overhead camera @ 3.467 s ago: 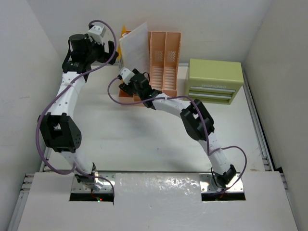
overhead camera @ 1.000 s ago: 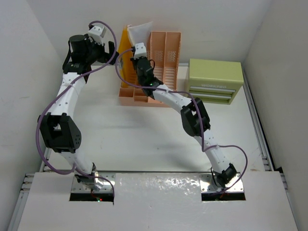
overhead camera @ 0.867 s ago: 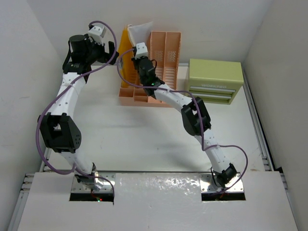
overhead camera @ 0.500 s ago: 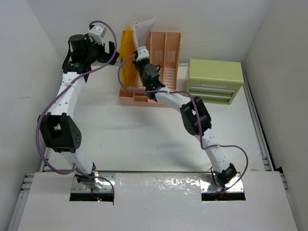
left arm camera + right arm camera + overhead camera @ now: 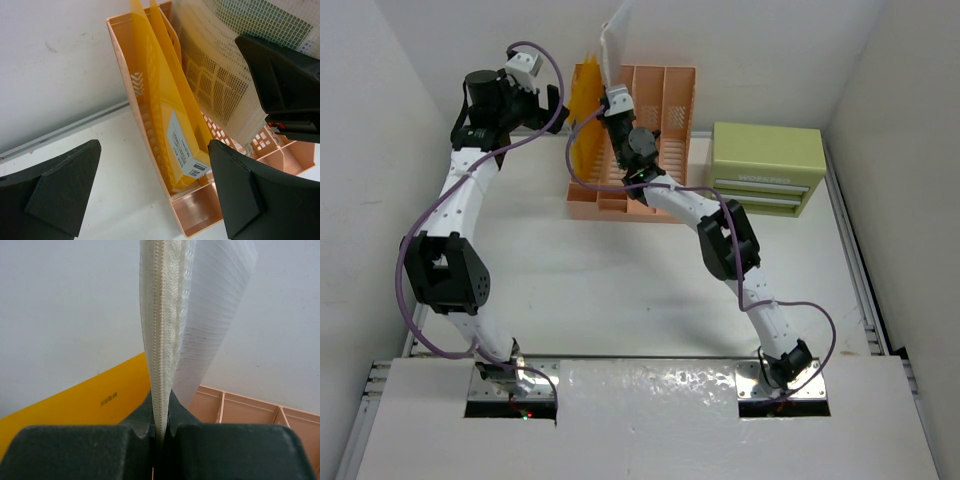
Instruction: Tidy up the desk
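The desk [image 5: 620,280] is a white tabletop with a peach file rack [image 5: 665,120] at its back. My right gripper [image 5: 617,97] is shut on the zipper edge of a white mesh pouch [image 5: 613,35], holding it upright above the rack's middle slots. In the right wrist view the pouch [image 5: 162,340] rises straight out of the closed gripper [image 5: 160,432]. A yellow folder [image 5: 582,110] stands in the rack's left slot. My left gripper [image 5: 155,187] hangs open beside that slot, left of the yellow folder [image 5: 170,115], holding nothing; the mesh pouch [image 5: 225,75] is to its right.
A green drawer box [image 5: 767,165] stands right of the rack against the back wall. White walls close in the desk on three sides, and a metal rail [image 5: 855,270] runs along the right edge.
My right gripper has risen and swung toward the back wall, turning the mesh pouch upright above the rack. The left arm has stayed put.
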Robot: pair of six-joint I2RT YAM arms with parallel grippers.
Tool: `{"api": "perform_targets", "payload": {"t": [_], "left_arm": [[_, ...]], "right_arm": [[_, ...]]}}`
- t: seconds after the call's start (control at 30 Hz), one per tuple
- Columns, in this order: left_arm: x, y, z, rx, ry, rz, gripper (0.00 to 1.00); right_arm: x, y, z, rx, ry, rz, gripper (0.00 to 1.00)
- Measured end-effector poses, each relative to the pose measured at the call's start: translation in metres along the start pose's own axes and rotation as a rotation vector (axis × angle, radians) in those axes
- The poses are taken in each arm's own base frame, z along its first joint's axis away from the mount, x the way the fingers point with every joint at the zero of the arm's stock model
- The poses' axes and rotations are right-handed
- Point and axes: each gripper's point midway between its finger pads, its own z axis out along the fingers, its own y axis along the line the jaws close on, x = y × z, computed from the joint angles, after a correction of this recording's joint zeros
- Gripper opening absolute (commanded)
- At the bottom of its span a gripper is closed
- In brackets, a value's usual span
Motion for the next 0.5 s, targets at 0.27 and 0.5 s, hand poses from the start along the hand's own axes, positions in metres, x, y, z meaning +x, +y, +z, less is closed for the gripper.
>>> {"api": "perform_targets", "payload": {"t": [0.27,0.5], "left_arm": [[0.000,0.000,0.000,0.000,0.000,0.000,0.87],[0.000,0.000,0.000,0.002,0.000,0.000,0.87]], "right_arm": [[0.007,-0.002,-0.005,0.000,-0.010,-0.038,0.00],[0.045,0.008,-0.018,-0.014,0.000,-0.083,0.00]]}}
